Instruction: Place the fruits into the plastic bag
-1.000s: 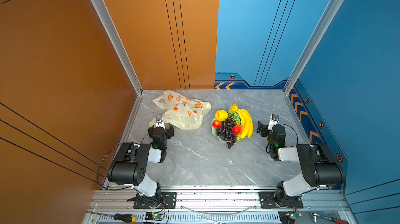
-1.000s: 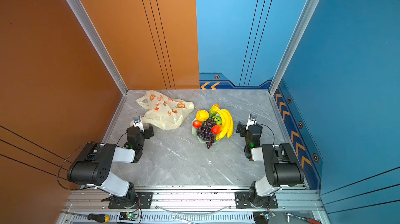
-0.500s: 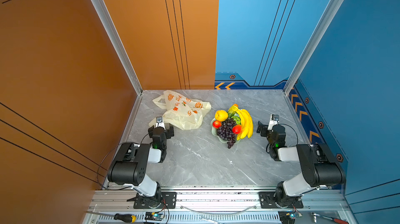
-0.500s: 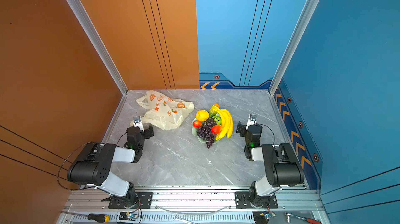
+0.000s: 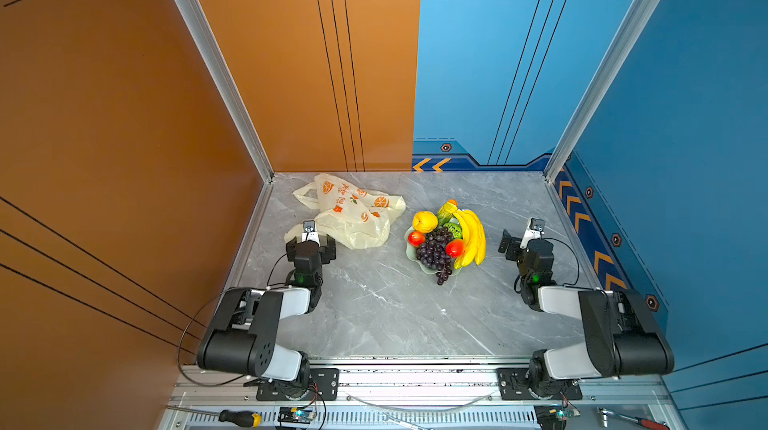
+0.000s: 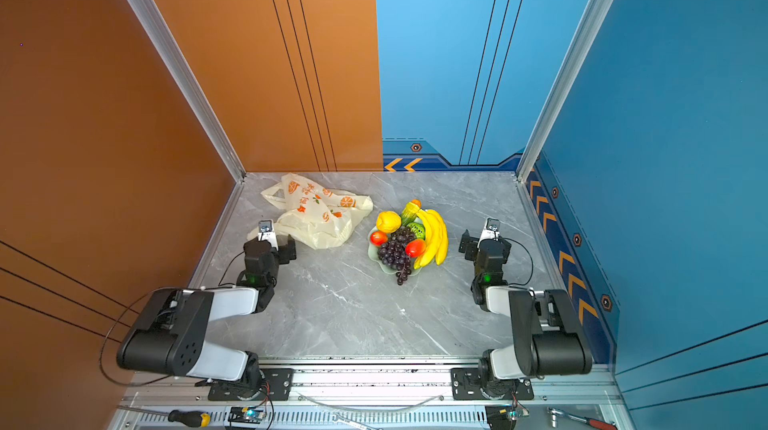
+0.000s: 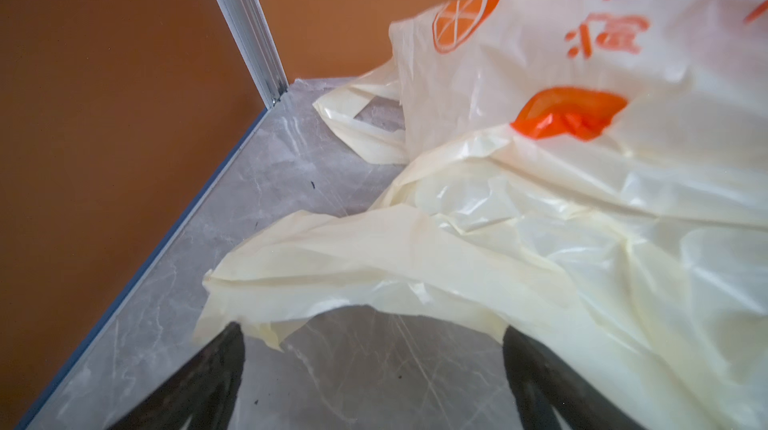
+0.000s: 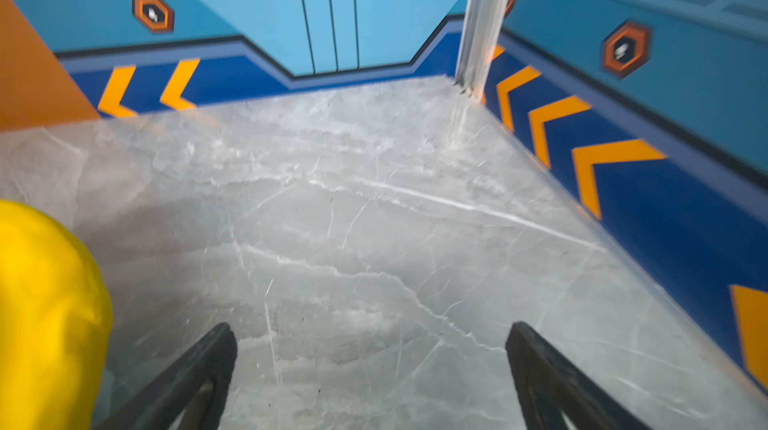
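Two black-and-white robot arms at the near edge of a smooth, grey, white-veined stone tabletop (image 5: pixel 374 315), walled in by matte orange and blue panels.

Spread wide and empty: left gripper (image 5: pixel 310 244), low at the near edge of the plastic bag (image 5: pixel 353 215). Thin, crinkled, translucent cream film with loop handles, printed with orange fruit slices and orange marks. Lies slumped in soft folds toward the far left corner. Seen from the left wrist, hangs glossy and wrinkled in front of one dark finger (image 7: pixel 540 382), not pinched between the two.

Likewise released and holding nothing: right gripper (image 5: pixel 524 243), low over bare stone, near the right side of the fruits (image 5: pixel 440 240). Heaped, hard and glossy, on a pale green wavy-rimmed dish (image 5: pixel 422 269) mid-table, just beside the bag yet apart from it.

- Curved yellow banana bunch (image 5: pixel 473 236) along the right rim.
- Round yellow fruit (image 5: pixel 424 221) at the far left.
- Knobbly dark purple grapes (image 5: pixel 436 251) trailing over the near rim.
- Two red-orange fruits (image 5: pixel 416 238), one on either side of the grapes.
- Green patterned ball (image 5: pixel 454 230) and green-yellow oblong (image 5: pixel 445 210) tucked behind.
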Robot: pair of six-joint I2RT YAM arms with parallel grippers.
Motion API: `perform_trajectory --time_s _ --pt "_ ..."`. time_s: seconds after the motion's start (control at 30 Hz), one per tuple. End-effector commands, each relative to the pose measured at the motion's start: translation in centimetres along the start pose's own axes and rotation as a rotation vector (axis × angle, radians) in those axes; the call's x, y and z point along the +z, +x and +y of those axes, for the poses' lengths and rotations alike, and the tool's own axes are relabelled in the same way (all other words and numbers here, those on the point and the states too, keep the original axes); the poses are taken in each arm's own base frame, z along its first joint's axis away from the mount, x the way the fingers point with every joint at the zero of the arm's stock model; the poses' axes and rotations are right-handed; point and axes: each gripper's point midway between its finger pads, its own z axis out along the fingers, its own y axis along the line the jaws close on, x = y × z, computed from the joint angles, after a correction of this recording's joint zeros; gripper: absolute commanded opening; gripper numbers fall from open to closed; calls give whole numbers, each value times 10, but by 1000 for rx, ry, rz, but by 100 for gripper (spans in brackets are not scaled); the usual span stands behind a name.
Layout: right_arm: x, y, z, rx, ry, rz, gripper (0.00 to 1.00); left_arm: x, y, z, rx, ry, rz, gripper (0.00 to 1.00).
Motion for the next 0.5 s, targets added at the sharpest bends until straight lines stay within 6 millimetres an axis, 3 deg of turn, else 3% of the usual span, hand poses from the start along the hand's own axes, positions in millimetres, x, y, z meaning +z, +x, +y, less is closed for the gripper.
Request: perform_trajectory --time_s 0.0,0.17,0.47 --pt "-6 -20 -25 88 108 27 100 -10 -25 12 -26 -58 28 98" --pt "-15 -61 -40 248 137 73 100 -31 -54 30 -144 -126 128 98" --pt "-49 -128 -26 394 72 130 100 -84 -88 36 -381 -84 222 98"
